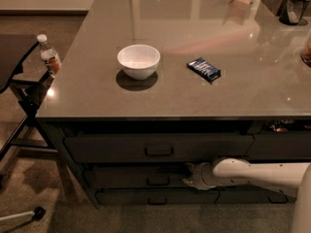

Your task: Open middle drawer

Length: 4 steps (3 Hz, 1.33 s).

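Observation:
The middle drawer is a wide dark grey front under the taller top drawer and above the thin bottom drawer. Its small loop handle sits at the centre. It looks closed, flush with the other fronts. My gripper is at the end of the white arm that reaches in from the right. It is against the middle drawer's front, a little to the right of the handle and apart from it. The gripper's tip is grey and pale beige and visible against the drawer front.
The grey countertop holds a white bowl and a dark blue packet. A water bottle stands on a black stand to the left. A narrow drawer column is at the right.

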Tool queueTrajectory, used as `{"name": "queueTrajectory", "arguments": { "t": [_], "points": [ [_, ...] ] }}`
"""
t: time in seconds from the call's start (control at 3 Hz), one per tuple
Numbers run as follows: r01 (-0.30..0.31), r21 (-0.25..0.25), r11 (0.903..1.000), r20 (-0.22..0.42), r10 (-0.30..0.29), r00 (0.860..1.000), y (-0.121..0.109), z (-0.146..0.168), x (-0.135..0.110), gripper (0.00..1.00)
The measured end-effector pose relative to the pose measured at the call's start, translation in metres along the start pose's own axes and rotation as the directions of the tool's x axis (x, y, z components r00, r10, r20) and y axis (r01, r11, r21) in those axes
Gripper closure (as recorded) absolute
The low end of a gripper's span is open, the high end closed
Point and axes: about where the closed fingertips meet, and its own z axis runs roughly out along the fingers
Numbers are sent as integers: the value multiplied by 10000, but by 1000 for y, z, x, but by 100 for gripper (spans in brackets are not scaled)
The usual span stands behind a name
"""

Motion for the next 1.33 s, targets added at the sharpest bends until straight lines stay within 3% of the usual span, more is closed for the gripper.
{"name": "queueTrajectory", "arguments": {
  "t": [0.33, 0.67, 1.33],
  "points": [
    [-4, 2, 10000, 1, 4, 10000, -3, -1, 0, 100],
    [-735, 393, 9965, 140, 730, 9972, -2, -18, -3, 100],
    [-1002, 541, 9935, 145, 995, 9949, -6, -28, -3, 100]
  ]
}}
